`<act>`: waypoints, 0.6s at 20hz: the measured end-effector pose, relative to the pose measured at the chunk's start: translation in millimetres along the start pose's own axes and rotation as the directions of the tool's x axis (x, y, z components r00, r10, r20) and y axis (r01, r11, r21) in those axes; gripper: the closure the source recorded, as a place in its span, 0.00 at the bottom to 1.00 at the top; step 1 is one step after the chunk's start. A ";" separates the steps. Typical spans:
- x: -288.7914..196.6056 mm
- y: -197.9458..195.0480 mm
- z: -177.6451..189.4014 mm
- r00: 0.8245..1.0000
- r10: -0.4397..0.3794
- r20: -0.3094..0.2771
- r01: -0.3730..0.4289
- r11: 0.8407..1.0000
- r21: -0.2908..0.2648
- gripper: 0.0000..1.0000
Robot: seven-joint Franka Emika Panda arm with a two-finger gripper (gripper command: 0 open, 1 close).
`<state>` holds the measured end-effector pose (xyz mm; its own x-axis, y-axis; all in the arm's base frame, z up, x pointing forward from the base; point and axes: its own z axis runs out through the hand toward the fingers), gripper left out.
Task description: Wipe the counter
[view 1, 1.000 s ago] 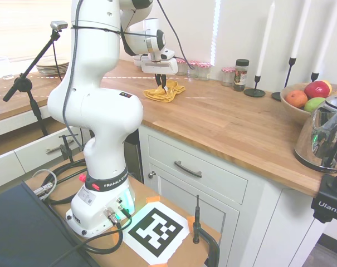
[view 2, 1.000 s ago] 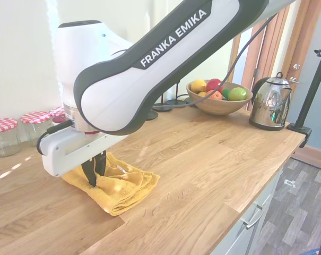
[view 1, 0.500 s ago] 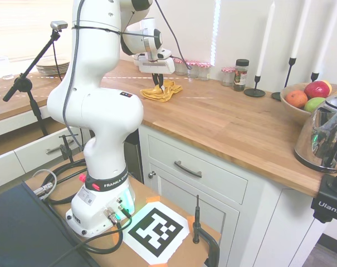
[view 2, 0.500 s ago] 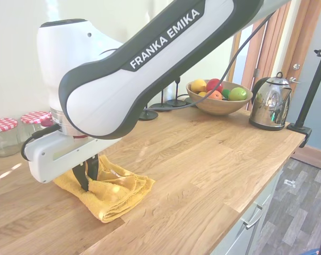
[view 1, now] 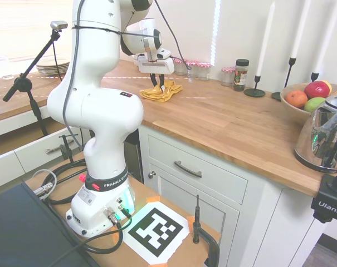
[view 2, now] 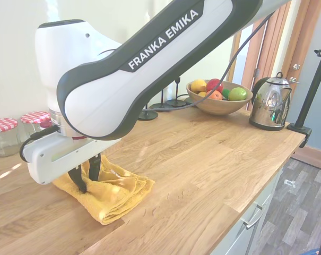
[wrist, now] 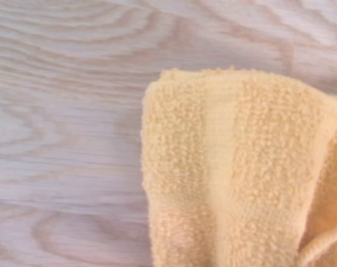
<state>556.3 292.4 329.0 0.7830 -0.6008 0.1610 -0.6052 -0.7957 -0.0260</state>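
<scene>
Your white Franka arm reaches over the long warm-brown butcher-block counter (view 1: 224, 119), which runs along the wall on white panelled cabinets with a metal drawer handle (view 1: 187, 169). The two-finger gripper (view 2: 85, 172) points straight down, its dark fingers (view 2: 94, 166) parted and pushed into a crumpled mustard-yellow terry cloth (view 2: 115, 194), with a fold of the fabric bunched between them; you cannot tell whether they are squeezing it. The cloth lies flat on the wood, well back from the counter's front edge. Your wrist camera shows the cloth's looped weave and a rounded folded corner (wrist: 235, 167) against pale wood grain (wrist: 62, 111).

Behind the cloth, against the wall, stand small glass jars with red-and-white checked lids (view 2: 3, 135). Further along the counter sit a dark-capped spice jar (view 1: 241, 74), tall white candles in black holders (view 1: 263, 50), a wooden bowl of fruit (view 2: 219, 98), and a shiny steel kettle (view 2: 270, 102) at the far end, all well apart from the cloth
</scene>
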 end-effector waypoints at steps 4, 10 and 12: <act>-0.4 0.2 -0.8 1.000 0.000 -0.002 0.000 1.000 0.007 0.00; -8.7 2.9 -3.8 1.000 -0.011 -0.005 0.011 1.000 0.029 0.00; -15.5 5.7 -5.5 1.000 -0.019 -0.005 0.019 0.999 0.037 0.00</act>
<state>539.9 297.6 331.8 0.7938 -0.5849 0.1665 -0.5841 -0.8095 -0.0590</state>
